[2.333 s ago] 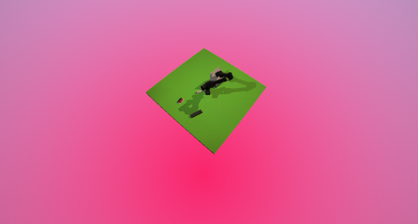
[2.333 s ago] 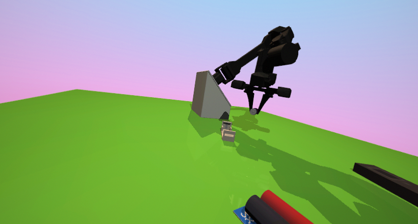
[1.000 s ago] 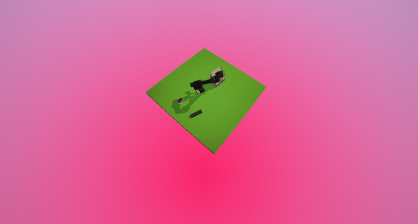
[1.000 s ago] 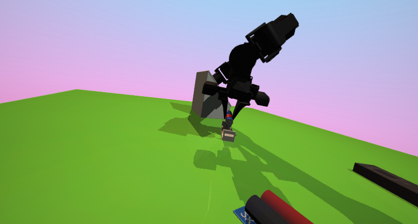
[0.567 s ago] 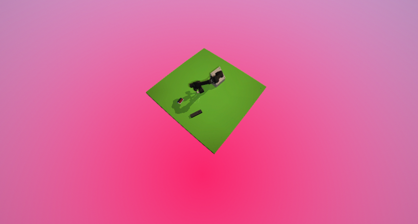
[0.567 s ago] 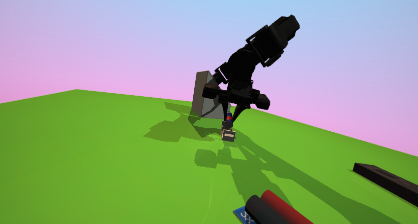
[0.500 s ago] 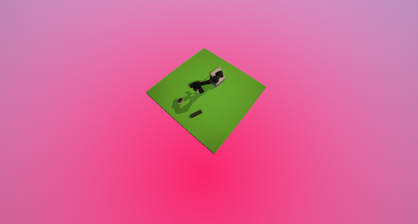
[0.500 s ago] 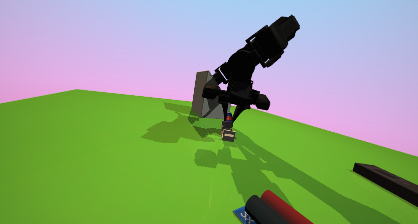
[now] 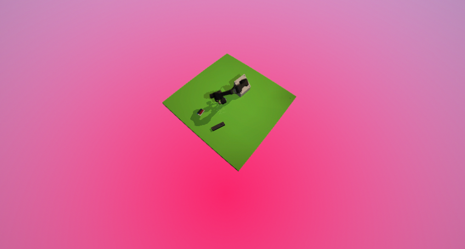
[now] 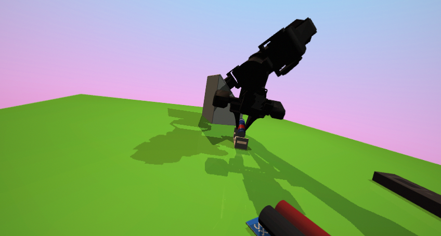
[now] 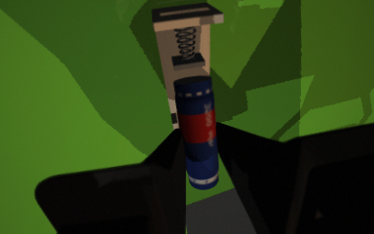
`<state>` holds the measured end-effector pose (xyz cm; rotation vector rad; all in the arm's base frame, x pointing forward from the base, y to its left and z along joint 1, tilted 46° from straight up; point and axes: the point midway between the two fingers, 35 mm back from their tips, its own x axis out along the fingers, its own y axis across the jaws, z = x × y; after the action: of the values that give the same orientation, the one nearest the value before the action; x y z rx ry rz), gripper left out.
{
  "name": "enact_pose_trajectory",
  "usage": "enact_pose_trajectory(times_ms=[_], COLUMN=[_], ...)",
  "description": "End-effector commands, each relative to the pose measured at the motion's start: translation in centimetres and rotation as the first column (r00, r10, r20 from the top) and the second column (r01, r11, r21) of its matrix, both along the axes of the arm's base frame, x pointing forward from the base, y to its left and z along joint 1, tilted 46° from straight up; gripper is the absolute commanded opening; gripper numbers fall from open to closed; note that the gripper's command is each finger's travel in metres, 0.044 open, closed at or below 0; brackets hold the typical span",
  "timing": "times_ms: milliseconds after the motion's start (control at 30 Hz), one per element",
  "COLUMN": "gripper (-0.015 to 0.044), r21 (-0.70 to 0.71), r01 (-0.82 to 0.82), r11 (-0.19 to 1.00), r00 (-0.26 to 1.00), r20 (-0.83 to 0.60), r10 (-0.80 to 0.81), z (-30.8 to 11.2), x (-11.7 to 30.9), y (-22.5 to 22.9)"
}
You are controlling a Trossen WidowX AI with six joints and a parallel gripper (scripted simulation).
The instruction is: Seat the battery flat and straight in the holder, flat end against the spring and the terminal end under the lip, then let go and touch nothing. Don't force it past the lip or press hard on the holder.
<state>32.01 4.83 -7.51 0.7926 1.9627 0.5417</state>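
Note:
The blue battery [image 10: 241, 124] [image 11: 197, 128] with a red band is held between the fingers, above the pale holder [image 10: 241, 142] [image 11: 166, 54]. It looks tilted, with its dark flat end lower and facing the spring [image 11: 185, 41]. In the wrist view that end shows just short of the spring's dark plate [image 11: 189, 60]. The battery runs roughly along the holder, shifted a little to the right of it in the wrist view. My gripper [image 10: 242, 129] [image 11: 197, 132] is shut on the battery's sides. The holder's lip end is hidden behind the battery and fingers.
The grey arm base [image 9: 242, 85] [image 10: 227, 109] stands behind the holder. A long dark block [image 9: 217, 126] [image 10: 405, 190] lies on the green table [image 9: 254, 132] [image 10: 92, 187]. A blue board [image 10: 254, 225] with a black cylinder [image 10: 276, 223] and a red cylinder [image 10: 298, 218] lies in the foreground.

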Motion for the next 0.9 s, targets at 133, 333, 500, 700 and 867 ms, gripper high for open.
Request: enact_pose_trajectory(times_ms=[133,333,500,700,867], gripper=[0.0068,0.0068,0.0068,0.0068,0.0068], r21=[0.012,0.023,0.033,0.046,0.056], r01=[-0.036,-0.055,-0.071,-0.090,-0.102], r11=[0.999,0.998,0.997,0.995,0.993], r00=[0.999,0.997,0.996,0.992,0.990], r20=[-0.025,-0.044,-0.060,-0.079,-0.093], r10=[0.036,0.056,0.073,0.093,0.107], z=[-0.31,-0.46,-0.58,-0.71,-0.80], x=[0.06,0.15,0.22,0.28,0.31], y=[0.19,0.31,0.41,0.53,0.61])
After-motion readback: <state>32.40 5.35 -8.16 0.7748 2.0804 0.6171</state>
